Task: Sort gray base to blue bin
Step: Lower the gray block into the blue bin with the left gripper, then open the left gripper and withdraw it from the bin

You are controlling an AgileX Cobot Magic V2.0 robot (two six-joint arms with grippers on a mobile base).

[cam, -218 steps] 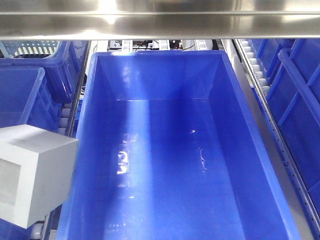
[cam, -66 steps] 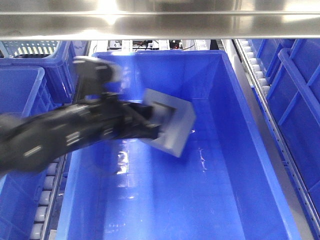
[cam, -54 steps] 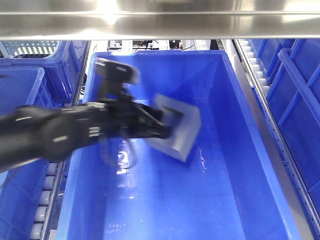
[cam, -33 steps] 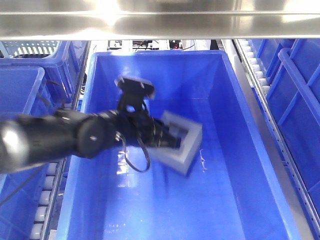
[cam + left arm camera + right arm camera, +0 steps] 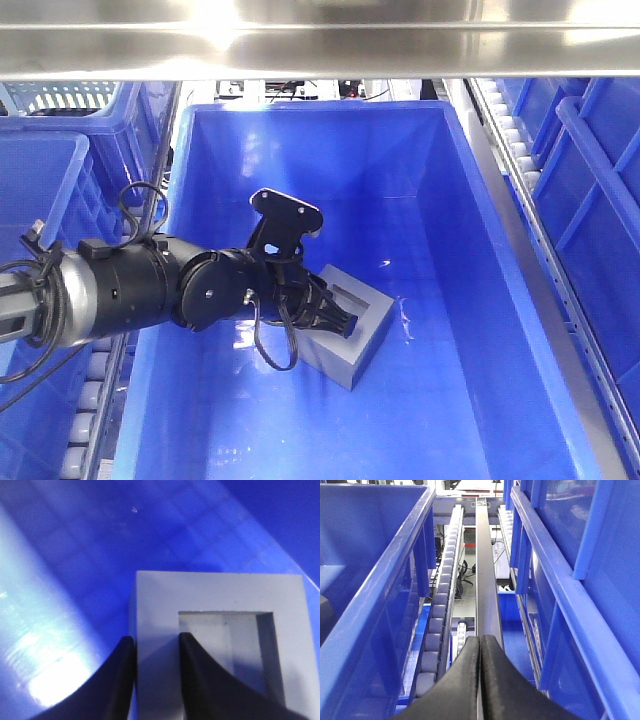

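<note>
The left claw (image 5: pixel 335 318) straddles one wall of the gray base (image 5: pixel 350 335), which rests on the blue bin's (image 5: pixel 480 250) floor. The right claw (image 5: pixel 479 680) is pressed closed, empty.

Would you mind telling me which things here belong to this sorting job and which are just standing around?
Part of the job:
- gray base
- blue bin
- left claw, astride the base's wall

Just there:
- neighbouring blue crates
- pale slotted basket
- roller track
- right claw, shut, empty

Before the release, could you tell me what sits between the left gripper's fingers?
In the left wrist view, one wall of the gray base sits between the left gripper's fingers, with one finger inside its recess.
</note>
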